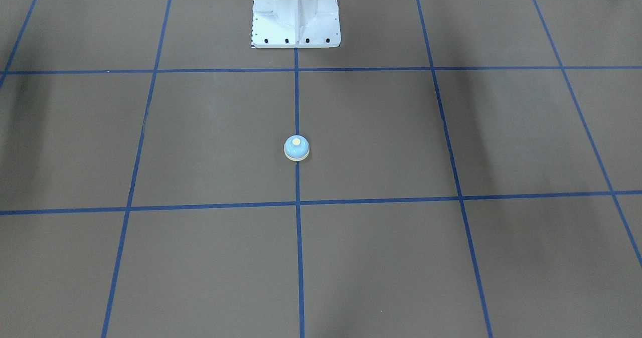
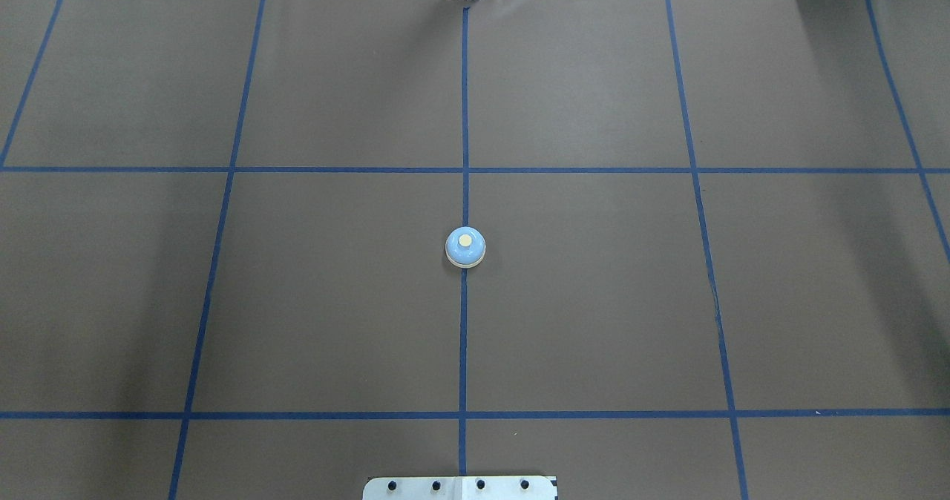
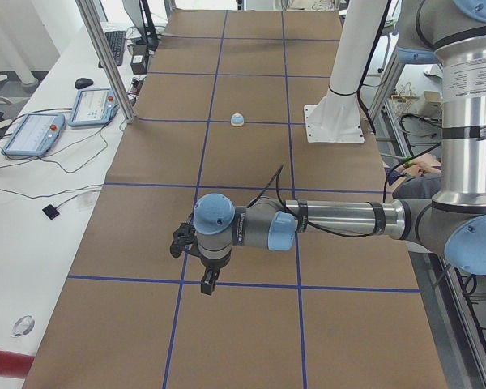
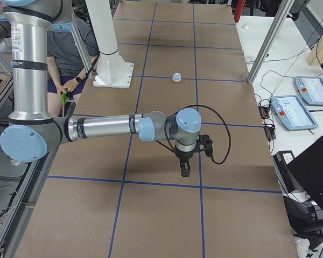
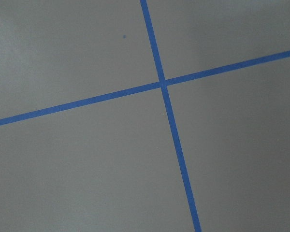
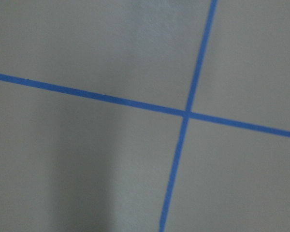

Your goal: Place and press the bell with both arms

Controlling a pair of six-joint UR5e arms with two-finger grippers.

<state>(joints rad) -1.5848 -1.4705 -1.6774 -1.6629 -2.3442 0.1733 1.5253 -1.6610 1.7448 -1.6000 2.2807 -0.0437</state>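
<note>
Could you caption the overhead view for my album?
Blue bell sitting on the centre tape line of a brown gridded table.

Blue tape lines [image 2: 464, 99] grid the brown table cover [image 2: 334, 300]. White bolted pedestal [image 1: 296, 17] near one edge, two teach pendants [image 3: 95, 106] alongside, a seated person [image 4: 64, 48] beyond.

Brown paper [image 2: 334, 300] crossed by blue tape lines [image 2: 464, 337] covers the table. A white bench [image 3: 32, 243] alongside carries two tablets [image 3: 93, 107] and what looks like a keyboard [image 3: 113, 47].

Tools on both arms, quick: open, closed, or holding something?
Left tool: cannot tell, seen only from the side.
Right tool: cannot tell, same reason.
</note>
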